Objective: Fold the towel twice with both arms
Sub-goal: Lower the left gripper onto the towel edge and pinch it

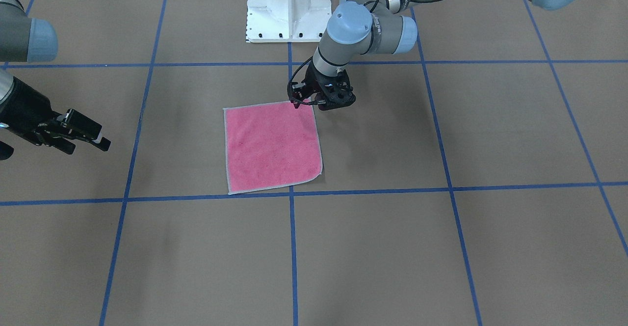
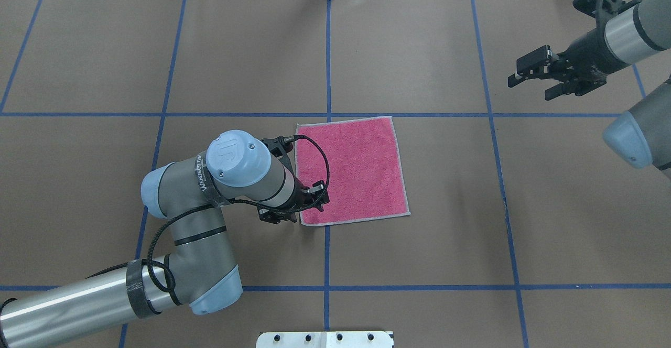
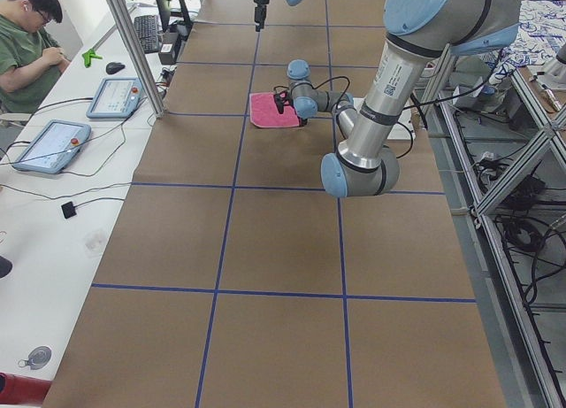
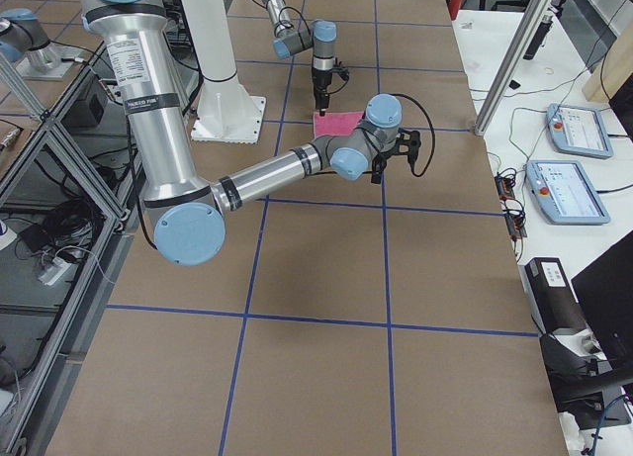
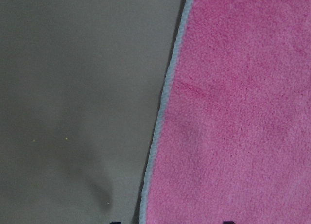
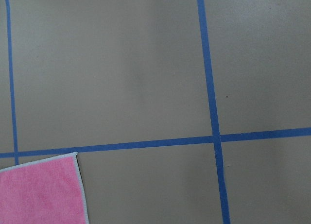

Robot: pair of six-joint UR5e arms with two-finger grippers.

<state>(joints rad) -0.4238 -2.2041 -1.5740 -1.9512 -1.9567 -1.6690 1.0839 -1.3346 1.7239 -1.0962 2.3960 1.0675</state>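
The left hand (image 2: 293,207) hangs low over the brown counter (image 2: 419,264), pointing down, its two black fingers spread apart. They straddle the left edge of the towel (image 2: 356,170), close to the corner nearest the robot: one finger (image 2: 317,195) is over the pink cloth, the other is out over bare counter. I cannot tell whether the fingertips touch the cloth. The left wrist view looks straight down on that edge, with the light grey border (image 5: 165,112) running up the middle, counter to one side and pink pile to the other.

From this hand the towel spreads away to the right and forward. It lies flat and unfolded, pink face up, its square outline a little askew to the blue tape lines (image 2: 327,253) and lying across the line that runs away from the robot.

Further right, well apart from the towel and beyond its far right corner, the right hand (image 2: 529,83) hovers above the counter. Its fingers are apart and grip nothing. Its wrist view catches only one corner of the towel at the lower left.
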